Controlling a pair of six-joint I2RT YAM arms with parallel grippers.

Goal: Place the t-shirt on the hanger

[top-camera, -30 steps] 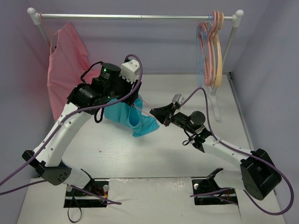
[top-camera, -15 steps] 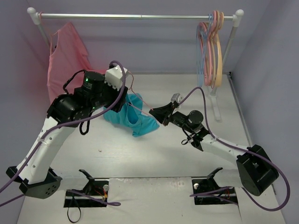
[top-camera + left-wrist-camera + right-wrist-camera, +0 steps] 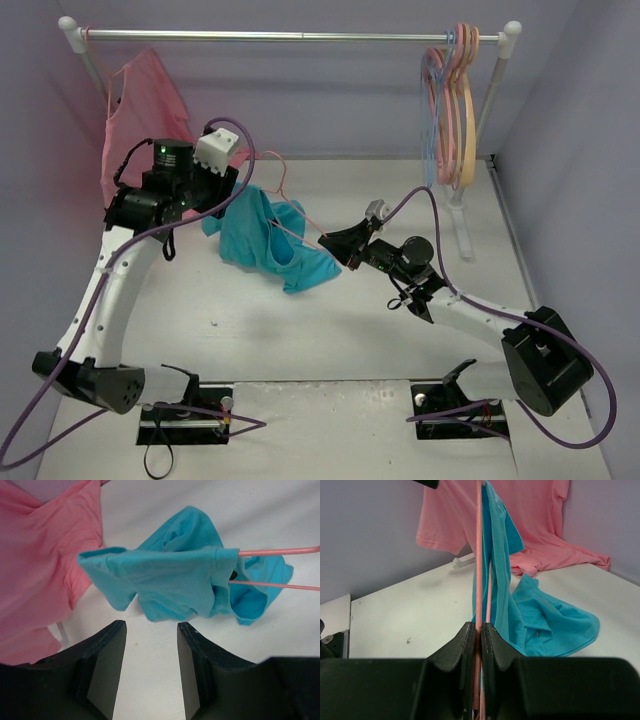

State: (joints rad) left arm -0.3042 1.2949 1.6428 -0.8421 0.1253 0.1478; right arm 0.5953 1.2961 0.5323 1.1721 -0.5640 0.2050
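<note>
The teal t-shirt (image 3: 262, 240) hangs draped over the thin pink wire hanger (image 3: 306, 217), and its lower part rests on the table. In the left wrist view the t-shirt (image 3: 170, 577) is spread over the hanger's two pink wires (image 3: 280, 551). My right gripper (image 3: 326, 240) is shut on the hanger's wire (image 3: 478, 555) and holds it up, with the t-shirt (image 3: 540, 622) just beyond its fingers (image 3: 492, 640). My left gripper (image 3: 228, 192) is open and empty (image 3: 151, 627), a short way left of the t-shirt and apart from it.
A large pink garment (image 3: 140, 125) hangs from the left end of the rail (image 3: 300, 36) and shows in the left wrist view (image 3: 40, 570). Several other hangers (image 3: 455, 110) hang at the rail's right end by the rack post (image 3: 495, 85).
My left arm has pulled back to the left, away from the t-shirt, which now shows more widely on the hanger. The right gripper has kept its hold and barely moved.
</note>
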